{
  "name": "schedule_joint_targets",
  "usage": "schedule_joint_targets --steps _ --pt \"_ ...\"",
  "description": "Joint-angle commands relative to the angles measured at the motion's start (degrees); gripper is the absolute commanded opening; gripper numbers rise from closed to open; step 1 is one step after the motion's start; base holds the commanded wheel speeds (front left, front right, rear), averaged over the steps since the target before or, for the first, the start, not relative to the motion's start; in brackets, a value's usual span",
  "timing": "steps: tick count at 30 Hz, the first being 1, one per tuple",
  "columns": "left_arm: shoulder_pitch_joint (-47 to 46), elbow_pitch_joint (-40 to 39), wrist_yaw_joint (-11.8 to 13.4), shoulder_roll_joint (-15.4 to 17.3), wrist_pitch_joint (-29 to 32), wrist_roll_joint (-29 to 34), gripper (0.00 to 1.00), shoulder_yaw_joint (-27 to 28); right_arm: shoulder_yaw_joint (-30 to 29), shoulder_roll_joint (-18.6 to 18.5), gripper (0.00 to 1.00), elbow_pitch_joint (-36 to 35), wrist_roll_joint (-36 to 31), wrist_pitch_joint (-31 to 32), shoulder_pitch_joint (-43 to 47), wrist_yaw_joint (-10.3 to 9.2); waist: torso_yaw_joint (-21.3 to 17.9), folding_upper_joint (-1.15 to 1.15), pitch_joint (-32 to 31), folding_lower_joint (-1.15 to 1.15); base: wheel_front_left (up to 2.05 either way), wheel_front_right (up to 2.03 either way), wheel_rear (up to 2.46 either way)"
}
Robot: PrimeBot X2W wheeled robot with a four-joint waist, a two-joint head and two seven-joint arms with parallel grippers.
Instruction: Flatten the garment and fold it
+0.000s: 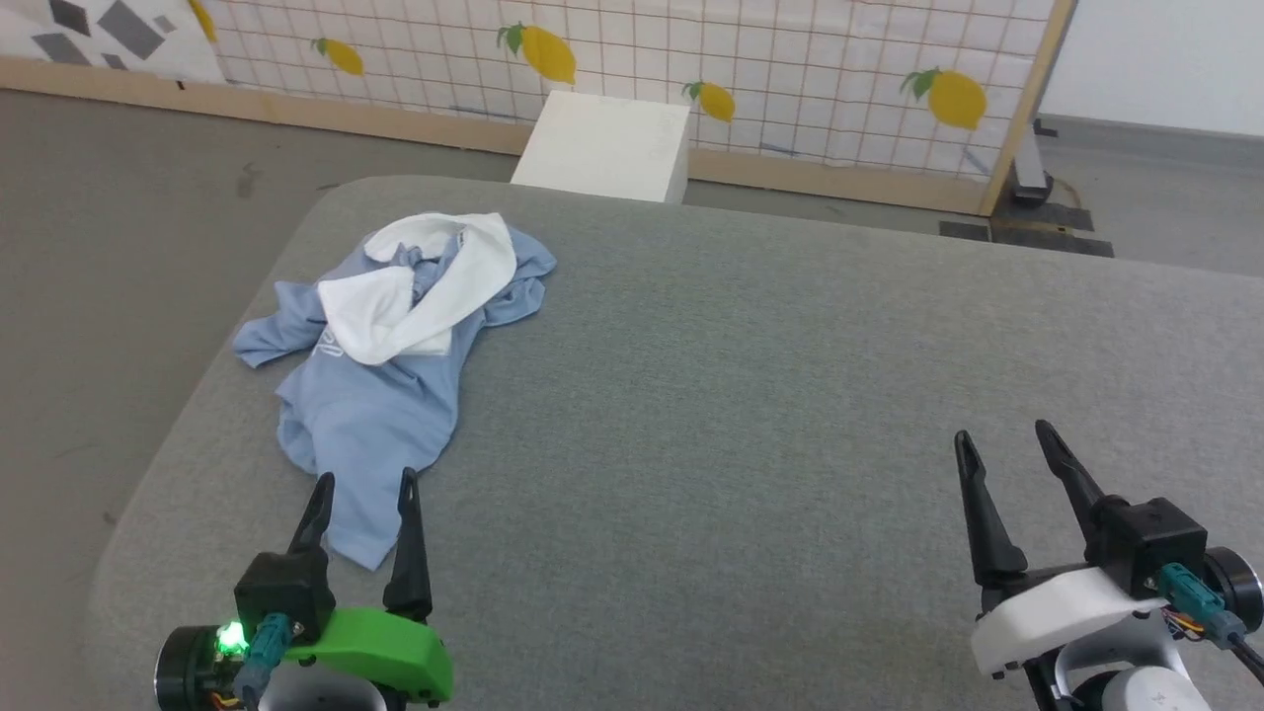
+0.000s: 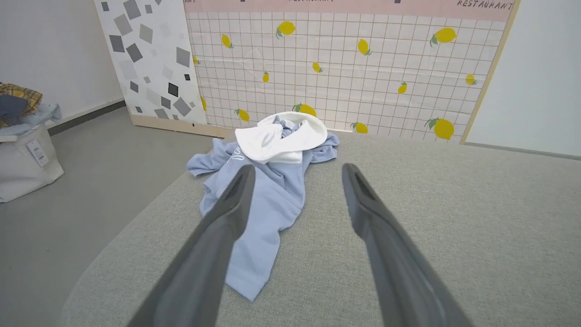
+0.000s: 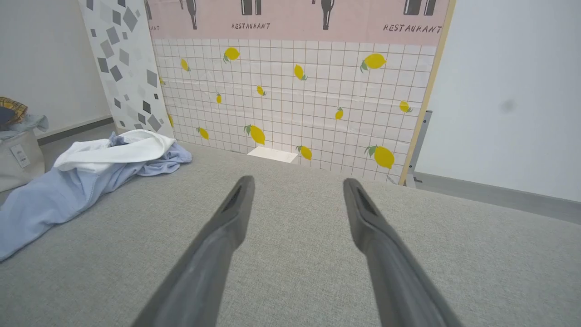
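The garment (image 1: 380, 395) is a light blue knit shirt lying crumpled at the left of the grey padded table (image 1: 750, 395), its white inner side turned out on top. In the left wrist view the garment (image 2: 268, 200) stretches away from the fingers, one blue end low between them in the picture. My left gripper (image 1: 363, 481) hovers open well above the table, pointing forward at the garment's near end, holding nothing. My right gripper (image 1: 999, 434) stands open and empty over bare table at the near right. From the right wrist view the garment (image 3: 68, 186) lies far to the left.
A white box (image 1: 604, 146) stands on the floor behind the table, before a lemon-patterned tiled screen (image 1: 790, 69). A pale bag with clothes (image 2: 22, 150) sits on the floor at the far left. The garment's left sleeve lies near the table's left edge.
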Motion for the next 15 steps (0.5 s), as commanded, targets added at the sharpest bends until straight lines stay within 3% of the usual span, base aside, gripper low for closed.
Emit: schedule_joint_targets --steps 1,15 --pt "0.68 -0.31 0.24 -0.13 -0.52 -0.39 1.00 0.09 0.06 0.04 1.00 0.22 0.51 -0.59 0.56 -0.04 0.99 0.00 0.02 0.00 0.00 0.00 0.00" --pt "1.57 -1.12 1.05 -0.16 -2.18 -2.06 1.00 -0.12 0.63 0.04 1.00 1.10 0.73 -2.27 0.82 -0.05 6.70 0.00 0.08 0.00 0.00 0.00 0.00"
